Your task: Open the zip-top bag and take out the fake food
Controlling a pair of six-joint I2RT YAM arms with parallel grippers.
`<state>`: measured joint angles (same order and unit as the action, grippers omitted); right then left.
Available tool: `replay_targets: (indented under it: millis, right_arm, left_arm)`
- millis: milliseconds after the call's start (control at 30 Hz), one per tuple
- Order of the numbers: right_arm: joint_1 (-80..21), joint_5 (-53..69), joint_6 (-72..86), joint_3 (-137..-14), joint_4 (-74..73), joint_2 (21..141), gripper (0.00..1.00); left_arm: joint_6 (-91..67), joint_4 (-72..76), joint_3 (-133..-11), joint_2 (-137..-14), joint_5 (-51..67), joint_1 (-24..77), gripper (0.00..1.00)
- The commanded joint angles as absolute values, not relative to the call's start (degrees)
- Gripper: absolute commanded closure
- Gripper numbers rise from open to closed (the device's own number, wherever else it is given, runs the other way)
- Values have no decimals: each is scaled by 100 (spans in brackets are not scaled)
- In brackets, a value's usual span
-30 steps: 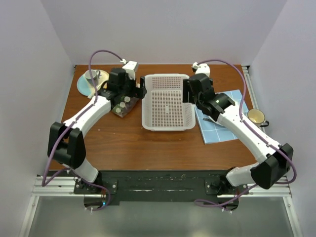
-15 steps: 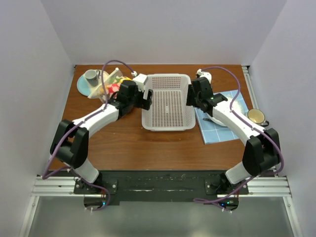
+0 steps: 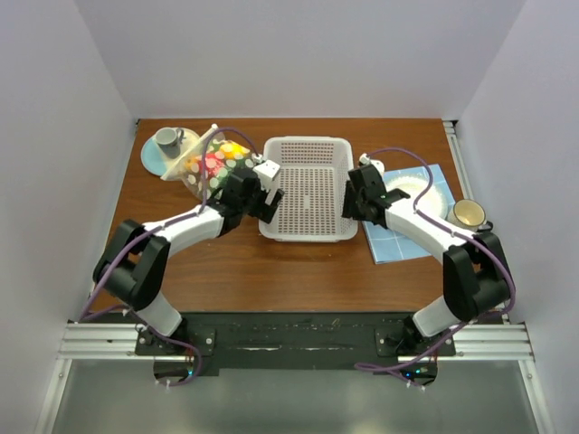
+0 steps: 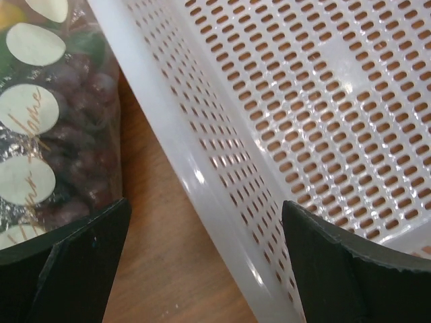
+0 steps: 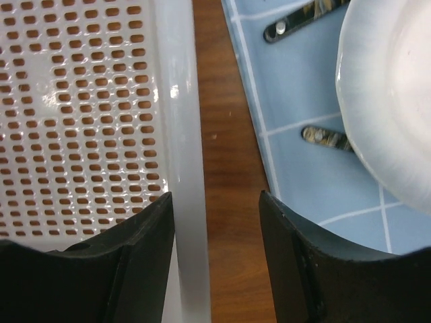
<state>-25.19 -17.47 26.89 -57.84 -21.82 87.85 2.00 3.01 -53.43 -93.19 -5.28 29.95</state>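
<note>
While the left fingers point(image 4: 74, 269) stand spread wide and grasp nothing, they straddle the left rim of the white perforated basket point(image 4: 323, 101). One finger is outside over the wooden desk point(image 4: 155, 222) and the other is inside the basket wall.

Just left of the outer finger lies the zip-top bag point(image 4: 47, 134), clear plastic printed with pale round dots. Purple grapes point(image 4: 81, 101) press against its skin.

Across the basket, the right fingers point(image 5: 135, 269) are likewise parted and hold nothing. One sits inside, close against the right rim. The other is outside it, with a strip of bare wood showing between that finger and the rim.

Beside the outer right finger lies a blue tiled cloth point(image 5: 296, 155) carrying a white plate point(image 5: 390, 87). Two dark mottled handles point(image 5: 303, 20) poke out from under the plate's edge.

Seen from above, the bag rests on the desk left of the basket, just beyond the left arm's wrist. The fake food point(image 3: 217, 163) is inside it, with yellow, red and green pieces showing through the plastic. Whether the zip is parted cannot be told.

The bag's far-left corner reaches a blue saucer point(image 3: 152, 161) bearing a grey cup point(image 3: 167, 138) in the desk's far-left corner. A yellowish cup point(image 3: 469, 212) stands at the desk's right edge, just beside the cloth.
</note>
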Motion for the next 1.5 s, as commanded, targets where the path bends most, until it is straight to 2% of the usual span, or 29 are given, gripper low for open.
replay_targets:
  millis: [0, 133, 333, 567, 767, 900, 933, 967, 1067, 1267, 1367, 1467]
  right_arm:
    - [-2531, -1872, 3014, -5363, -2566, 8034, 46]
    - [-2584, -1855, 3181, -4984, -2838, 7341, 46]
    - [-2593, -1749, 3313, -4694, -3155, 6935, 46]
    - [-2601, -1688, 3357, -4395, -3340, 6873, 46]
    - [-2602, -1661, 3410, -4245, -3340, 6794, 44]
    - [-2602, -1661, 3366, -4412, -3436, 6803, 36]
    - [-2602, -1661, 3331, -4473, -3506, 6811, 32]
    - [-2610, -1679, 3314, -4648, -3542, 6820, 23]
    - [-2610, -1775, 3252, -5121, -3761, 6777, 13]
    - [-2610, -1881, 3120, -6115, -4122, 6759, 9]
    - [-2672, -1881, 3129, -6380, -4184, 6724, 9]
    - [-2759, -1811, 3164, -6364, -4061, 6592, 10]
  left_arm:
    - [685, 237, -4782, -8693, -642, 3146, 0]
    - [782, 89, -4290, -8210, -651, 3331, 0]
    - [685, -614, -4061, -7718, -352, 3463, 0]
    - [791, -1326, -4139, -7251, 132, 3533, 0]
    - [1002, -2188, -4570, -7190, 1081, 3700, 0]
    - [1186, -2556, -4702, -7119, 1580, 3779, 0]
    - [1230, -2636, -4824, -7110, 1660, 3779, 0]
    - [1257, -2706, -4903, -7084, 1705, 3779, 0]
    - [1195, -2760, -5404, -6909, 1303, 3753, 0]
    - [1292, -2418, -6889, -7162, 537, 2630, 0]
    - [1195, -1838, -7303, -7680, 106, 1725, 0]
    - [1108, -1731, -7873, -8672, 281, 706, 0]
